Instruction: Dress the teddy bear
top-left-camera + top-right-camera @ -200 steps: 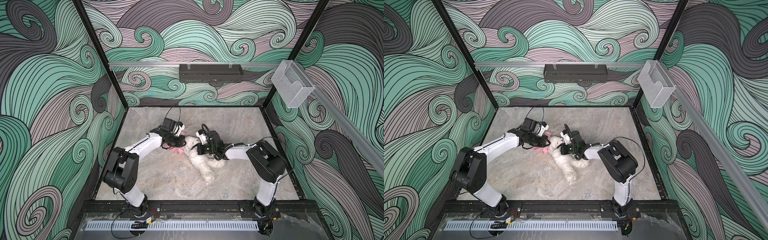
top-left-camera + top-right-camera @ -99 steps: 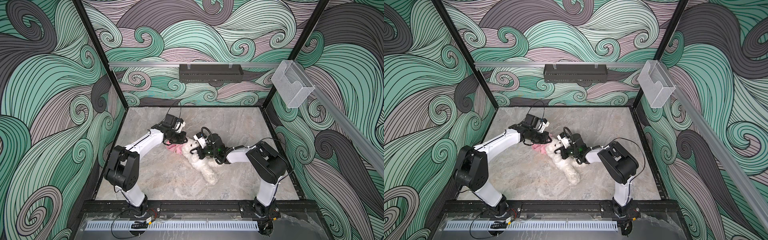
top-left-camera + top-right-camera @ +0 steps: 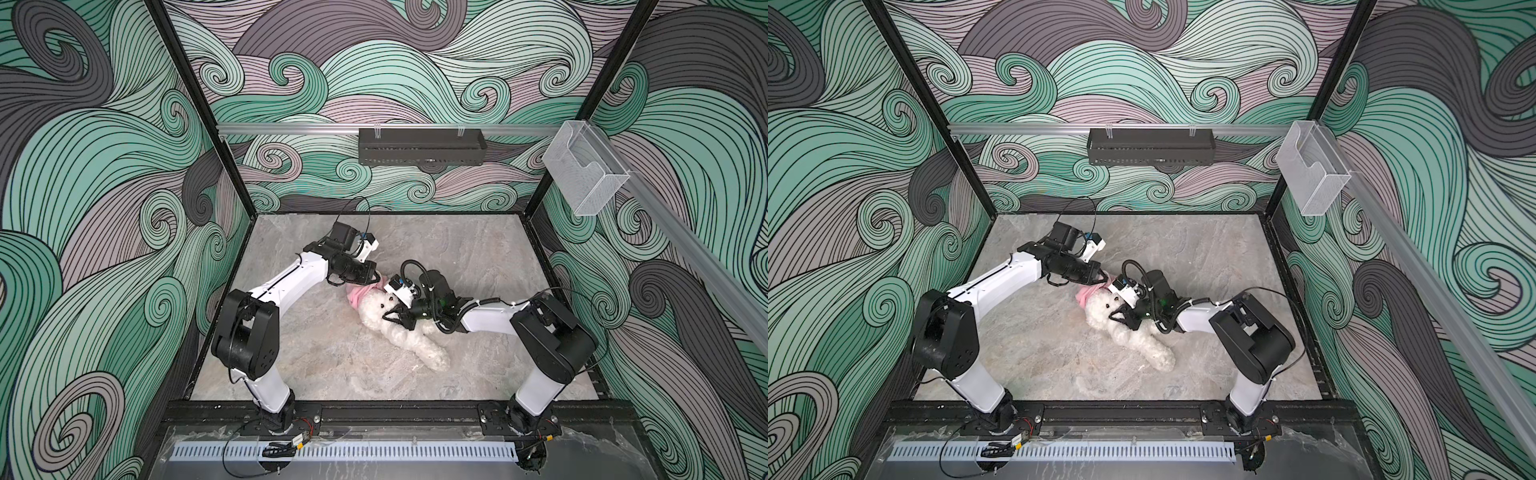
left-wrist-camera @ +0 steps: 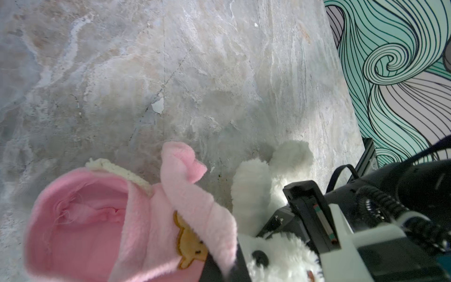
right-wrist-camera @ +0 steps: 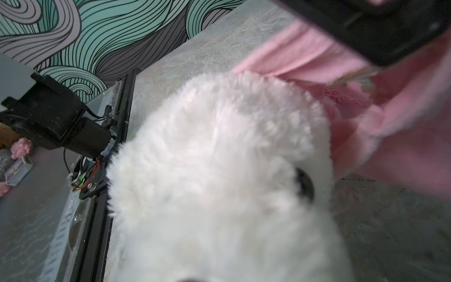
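The white fluffy teddy bear (image 3: pixel 409 334) (image 3: pixel 1136 338) lies on its back mid-table, head toward the back left and legs toward the front right. A pink shirt (image 3: pixel 356 294) (image 3: pixel 1084 294) with an orange bear print (image 4: pixel 189 244) hangs bunched just behind its head. My left gripper (image 3: pixel 376 276) (image 3: pixel 1102 274) is shut on a fold of that shirt (image 4: pixel 97 232), holding its hem open. My right gripper (image 3: pixel 394 316) (image 3: pixel 1116 319) grips the bear at the neck. Fur (image 5: pixel 219 171) fills the right wrist view and hides those jaws.
The marble table (image 3: pixel 478 257) is walled by patterned panels. A black tray (image 3: pixel 422 145) hangs on the back rail and a white wire-mesh holder (image 3: pixel 584 174) on the right wall. A black frame bar (image 3: pixel 374 411) runs along the front edge.
My left gripper has lifted the shirt a little at the bear's head. My right gripper has turned and slid toward the front with the bear.
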